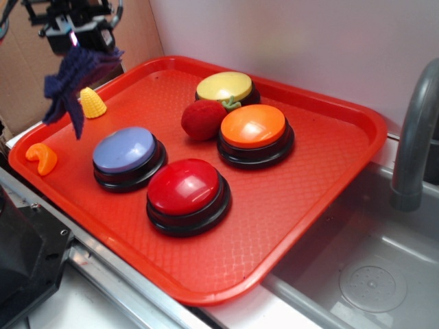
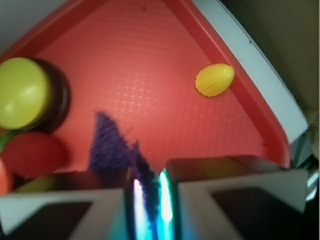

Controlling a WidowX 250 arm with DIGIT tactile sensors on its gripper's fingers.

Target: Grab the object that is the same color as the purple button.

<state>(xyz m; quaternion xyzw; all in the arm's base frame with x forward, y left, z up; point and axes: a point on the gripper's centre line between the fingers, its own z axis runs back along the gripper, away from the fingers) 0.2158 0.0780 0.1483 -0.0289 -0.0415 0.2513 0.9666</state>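
gripper [image 1: 74,42] pinches purple rag [image 1: 68,86] aloft | limp, light, fuzzy | top-edge pinch holds | darker than purple button [image 1: 125,150]

From where I'm standing the gripper [image 1: 77,42] is chopped off by the top edge in the exterior view, so you only get the lower bit of it. The hanging purple rag [image 1: 70,82] covers part of the yellow corn [image 1: 92,103] behind it.

Wrist view is pretty soft all over. The fingers [image 2: 65,207] are just blurry blocks along the bottom edge, and the top of the rag [image 2: 116,150] disappears between them, so the actual pinch isn't visible. The yellow button [image 2: 21,92] is cut by the left edge, same for the red strawberry [image 2: 31,154]. The faucet [image 1: 418,130] runs off the right side of the exterior view.
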